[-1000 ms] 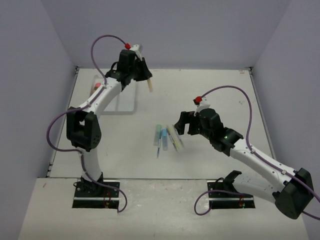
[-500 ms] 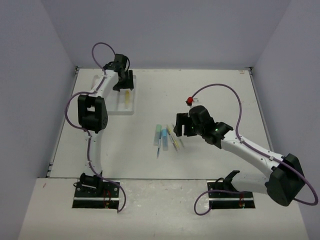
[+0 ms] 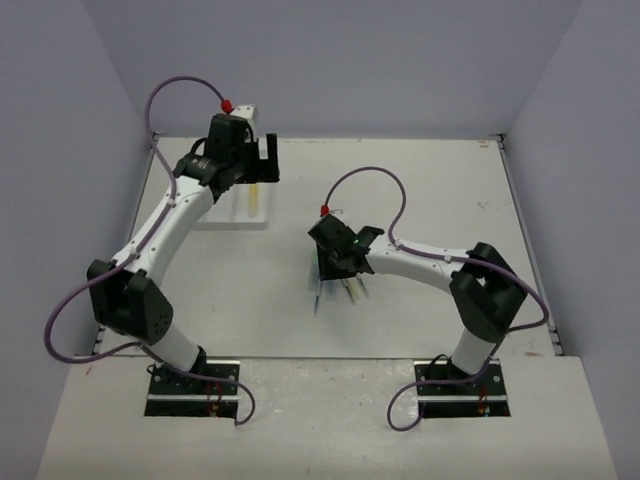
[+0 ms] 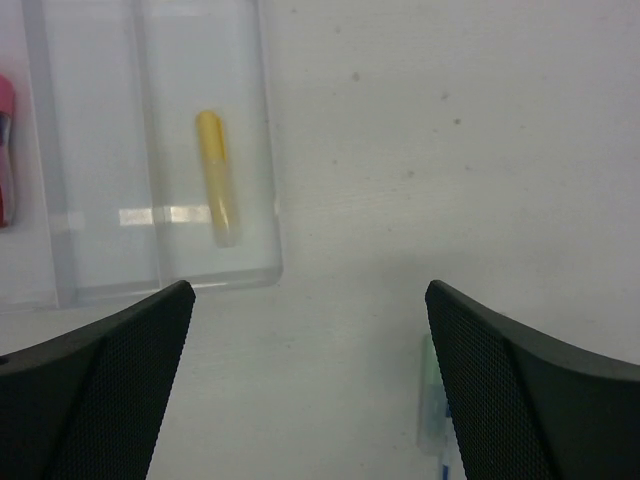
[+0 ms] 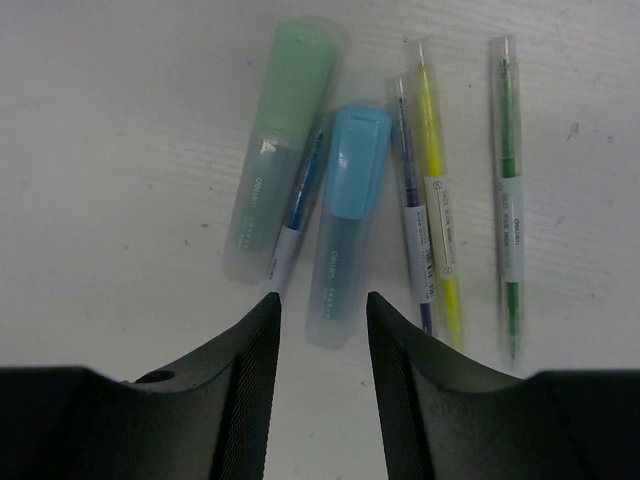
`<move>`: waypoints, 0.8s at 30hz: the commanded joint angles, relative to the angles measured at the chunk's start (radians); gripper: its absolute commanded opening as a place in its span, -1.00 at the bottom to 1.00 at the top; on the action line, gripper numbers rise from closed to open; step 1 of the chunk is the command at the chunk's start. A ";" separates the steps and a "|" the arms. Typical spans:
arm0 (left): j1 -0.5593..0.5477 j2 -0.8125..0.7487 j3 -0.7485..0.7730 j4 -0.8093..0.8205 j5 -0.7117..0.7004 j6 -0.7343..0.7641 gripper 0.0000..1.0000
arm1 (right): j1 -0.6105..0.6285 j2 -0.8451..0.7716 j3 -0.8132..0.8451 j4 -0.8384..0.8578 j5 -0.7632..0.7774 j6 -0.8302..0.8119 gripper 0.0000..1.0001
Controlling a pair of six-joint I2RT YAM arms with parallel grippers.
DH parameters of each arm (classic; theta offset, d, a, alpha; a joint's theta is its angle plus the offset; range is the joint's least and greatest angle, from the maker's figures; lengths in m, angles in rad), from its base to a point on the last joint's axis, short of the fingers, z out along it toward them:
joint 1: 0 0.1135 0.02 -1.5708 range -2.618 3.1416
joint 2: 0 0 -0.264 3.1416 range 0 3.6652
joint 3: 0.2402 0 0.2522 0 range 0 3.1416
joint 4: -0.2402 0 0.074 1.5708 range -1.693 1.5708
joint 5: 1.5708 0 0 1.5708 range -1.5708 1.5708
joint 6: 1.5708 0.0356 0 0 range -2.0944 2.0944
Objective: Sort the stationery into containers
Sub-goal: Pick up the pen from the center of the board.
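Right wrist: claw [image 5: 322, 300] by blue highlighter [image 5: 345, 220] (pens [image 5: 428, 200] crowd both sides).

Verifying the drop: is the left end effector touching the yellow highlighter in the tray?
Apart. The left wrist view shows the yellow highlighter lying in the tray, with a plain gap of tray floor between it and the open left end effector.

A flat white matte bench [image 3: 430, 180] is enclosed on three sides by plain pale lilac-grey walls [image 3: 340, 60]. A few small dark specks [image 4: 355, 76] mark its surface. A beige board [image 3: 320, 425] runs along its near edge.
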 commanded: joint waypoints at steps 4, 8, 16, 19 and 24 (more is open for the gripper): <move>-0.008 -0.315 -0.315 0.142 0.006 -0.021 1.00 | 0.031 0.122 0.052 -0.059 0.084 0.072 -0.22; -0.008 -0.385 -0.355 0.141 0.007 -0.009 1.00 | 0.032 0.169 0.063 -0.064 0.096 0.080 -0.30; -0.010 -0.394 -0.442 0.207 0.090 -0.028 1.00 | 0.033 0.224 0.048 -0.051 0.079 0.101 -0.57; -0.011 -0.394 -0.499 0.292 0.245 -0.059 1.00 | 0.035 0.155 0.034 -0.067 0.095 0.113 -0.77; -0.014 -0.387 -0.622 0.557 0.519 -0.157 1.00 | 0.037 -0.033 0.019 -0.102 0.138 0.099 -1.00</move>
